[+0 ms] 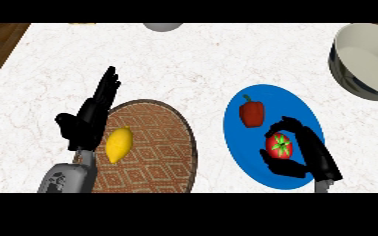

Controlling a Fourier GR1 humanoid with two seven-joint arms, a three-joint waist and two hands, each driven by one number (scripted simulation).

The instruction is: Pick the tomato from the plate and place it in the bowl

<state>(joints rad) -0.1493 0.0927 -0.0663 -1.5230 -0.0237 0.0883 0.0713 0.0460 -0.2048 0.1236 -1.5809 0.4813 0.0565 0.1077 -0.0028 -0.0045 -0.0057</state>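
Right hand (pixel 306 155) curls round the tomato (pixel 280 146) on the plate (pixel 255 150), seemingly gripped for lifting toward the upper-right bowl (pixel 353 62); left hand (pixel 88 117) rests open.

The tomato (pixel 280 146), red with a green star-shaped stem, lay on the near right part of the round blue plate (pixel 255 152), enclosed by the curled right hand (pixel 301 155). The white, dark-rimmed bowl (pixel 354 60) stood at far right, cut by the edge.

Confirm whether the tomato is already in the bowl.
No, the tomato sits on the blue plate with the right hand curled round it, while the bowl stands apart at the counter's far right.
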